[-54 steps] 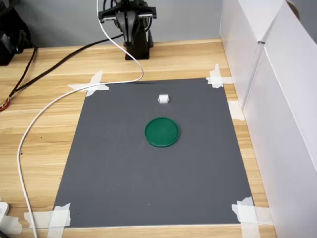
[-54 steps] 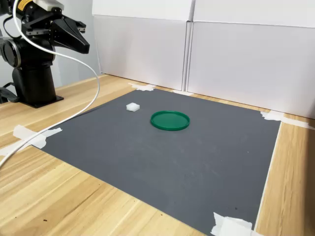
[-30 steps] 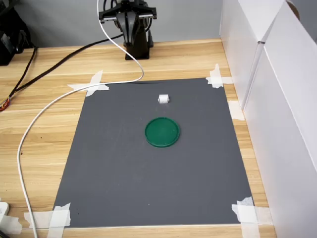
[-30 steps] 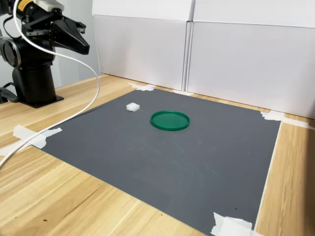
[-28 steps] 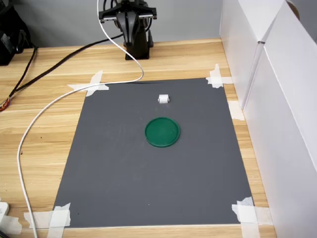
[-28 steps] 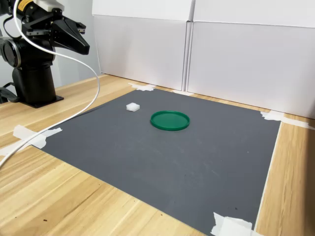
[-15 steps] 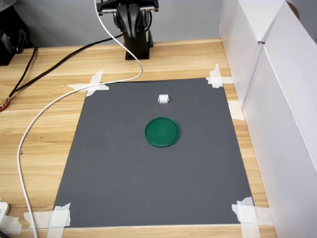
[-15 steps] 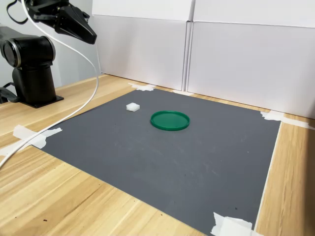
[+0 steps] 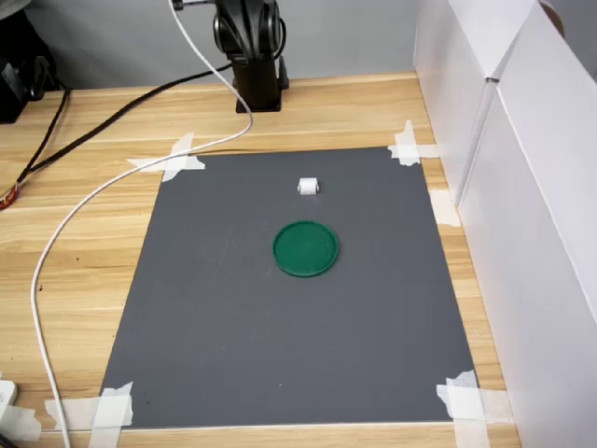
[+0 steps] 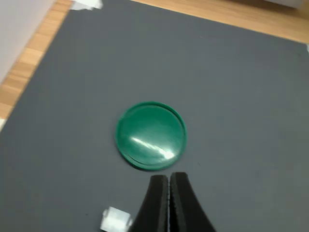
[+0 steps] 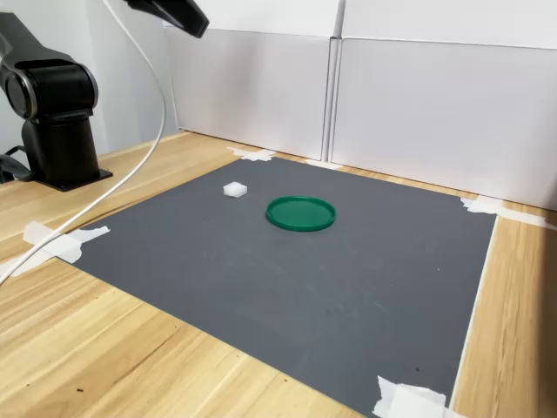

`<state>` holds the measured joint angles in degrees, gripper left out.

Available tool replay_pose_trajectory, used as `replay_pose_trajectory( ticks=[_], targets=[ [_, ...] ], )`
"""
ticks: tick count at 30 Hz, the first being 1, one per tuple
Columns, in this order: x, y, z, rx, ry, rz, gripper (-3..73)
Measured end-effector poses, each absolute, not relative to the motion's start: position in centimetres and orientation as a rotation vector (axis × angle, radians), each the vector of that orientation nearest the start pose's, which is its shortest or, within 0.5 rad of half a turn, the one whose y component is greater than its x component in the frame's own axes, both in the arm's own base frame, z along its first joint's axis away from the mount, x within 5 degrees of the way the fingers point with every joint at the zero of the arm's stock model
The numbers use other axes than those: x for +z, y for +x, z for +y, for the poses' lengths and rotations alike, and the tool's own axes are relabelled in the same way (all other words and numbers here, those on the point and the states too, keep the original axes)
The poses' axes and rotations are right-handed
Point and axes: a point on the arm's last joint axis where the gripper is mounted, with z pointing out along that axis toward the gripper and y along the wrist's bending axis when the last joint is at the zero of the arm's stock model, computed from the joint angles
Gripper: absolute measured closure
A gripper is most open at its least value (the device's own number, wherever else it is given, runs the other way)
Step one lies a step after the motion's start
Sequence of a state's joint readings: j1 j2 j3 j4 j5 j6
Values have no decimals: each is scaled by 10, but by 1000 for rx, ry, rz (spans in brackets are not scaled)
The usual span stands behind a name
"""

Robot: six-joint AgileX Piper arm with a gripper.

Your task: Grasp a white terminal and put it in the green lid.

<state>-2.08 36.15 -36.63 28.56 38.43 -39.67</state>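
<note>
The white terminal point(image 9: 309, 187) lies on the dark grey mat, just beyond the green lid point(image 9: 306, 248) on the arm's side; both also show in the second exterior view, the terminal point(image 11: 233, 188) left of the lid point(image 11: 300, 212). My gripper point(image 11: 198, 28) hangs high at the second exterior view's top edge, well above both and apart from them. In the wrist view the gripper point(image 10: 169, 177) is shut with nothing between its black fingers; the lid point(image 10: 151, 135) lies just past the tips and the terminal point(image 10: 116, 220) sits beside the fingers, blurred.
The grey mat point(image 9: 233, 327) is taped at its corners to a wooden table. The black arm base point(image 9: 250, 56) stands at the table's far edge, and a white cable point(image 9: 56, 243) trails from it. White panels point(image 9: 522, 187) wall the first exterior view's right side.
The arm has lifted and swung out toward the mat; the gripper rose toward the first exterior view's top edge. Terminal and lid have not moved.
</note>
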Motion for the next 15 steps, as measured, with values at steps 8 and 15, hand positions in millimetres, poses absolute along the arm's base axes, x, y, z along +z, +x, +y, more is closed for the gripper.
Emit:
replay_pose_trajectory(
  ticks=[8, 15],
  targets=[
    [356, 147, 39, 142, -707, 1986, 710],
    [353, 166, 71, 72, -1115, 1926, 710]
  ],
)
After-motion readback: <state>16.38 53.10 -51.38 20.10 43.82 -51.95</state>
